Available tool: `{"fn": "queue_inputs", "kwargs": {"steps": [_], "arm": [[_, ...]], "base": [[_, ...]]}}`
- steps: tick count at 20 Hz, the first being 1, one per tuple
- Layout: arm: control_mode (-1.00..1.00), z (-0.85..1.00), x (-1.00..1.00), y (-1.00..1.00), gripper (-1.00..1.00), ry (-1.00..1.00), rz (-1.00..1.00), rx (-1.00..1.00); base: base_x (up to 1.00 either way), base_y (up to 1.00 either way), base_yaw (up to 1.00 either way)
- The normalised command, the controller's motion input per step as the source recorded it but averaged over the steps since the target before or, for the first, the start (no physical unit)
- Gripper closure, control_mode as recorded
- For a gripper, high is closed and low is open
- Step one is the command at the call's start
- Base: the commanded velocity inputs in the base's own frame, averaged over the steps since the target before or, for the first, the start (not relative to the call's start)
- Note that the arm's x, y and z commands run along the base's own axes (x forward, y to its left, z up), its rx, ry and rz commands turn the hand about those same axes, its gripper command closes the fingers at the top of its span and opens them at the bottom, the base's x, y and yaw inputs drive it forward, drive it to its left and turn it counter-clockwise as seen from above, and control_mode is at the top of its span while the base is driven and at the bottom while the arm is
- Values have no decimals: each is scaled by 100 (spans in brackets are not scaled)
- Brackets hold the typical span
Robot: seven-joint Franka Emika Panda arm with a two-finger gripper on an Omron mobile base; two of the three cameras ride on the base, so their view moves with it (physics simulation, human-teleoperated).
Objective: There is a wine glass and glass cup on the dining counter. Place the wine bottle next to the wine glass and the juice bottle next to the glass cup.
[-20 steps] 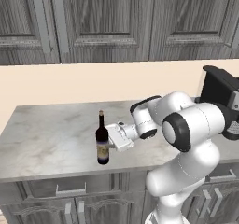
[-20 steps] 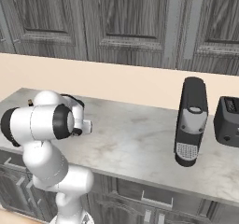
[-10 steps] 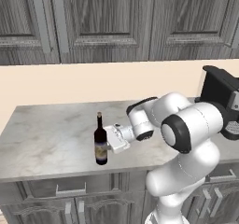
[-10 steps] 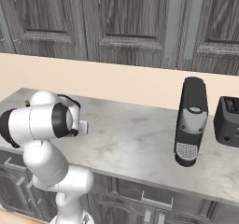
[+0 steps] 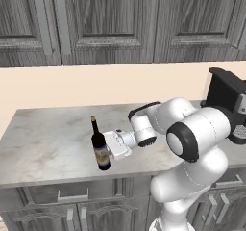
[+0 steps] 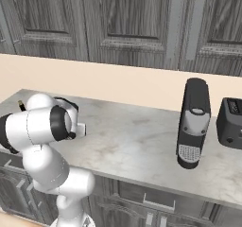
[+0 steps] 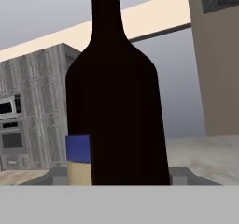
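Observation:
The wine bottle, dark with a tan top and beige label, leans to the left over a grey marbled counter near its front edge. My gripper reaches in from the right at the height of the bottle's body, and its fingers sit against the bottle's sides. In the hand view the wine bottle looms very close, with my gripper shut on its lower body, a grey finger tip on either side. The bottle's tan top peeks out behind my arm in the right base view.
A tall black coffee machine and a dark toaster stand on the counter to the right of my arm. The dark appliance is well clear of my elbow. Grey wood cabinets hang above the beige wall.
My hand has moved a little left with the bottle, tipping it, and its fingers have closed in on the bottle's body. The bottle has tilted to the left.

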Motion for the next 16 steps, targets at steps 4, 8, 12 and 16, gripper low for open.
{"fn": "queue_inputs", "kwargs": {"steps": [4, 8, 12, 16], "arm": [[-100, 21, -12, -5, 100, 0, 0, 1], [-100, 33, -20, -1, 100, 0, 0, 2], [-100, 41, -27, -2, 100, 0, 0, 0], [-100, 42, -28, -11, 100, 0, 0, 0]], "base": [[0, 0, 0], [0, 0, 0], [0, 0, 0], [0, 0, 0]]}}
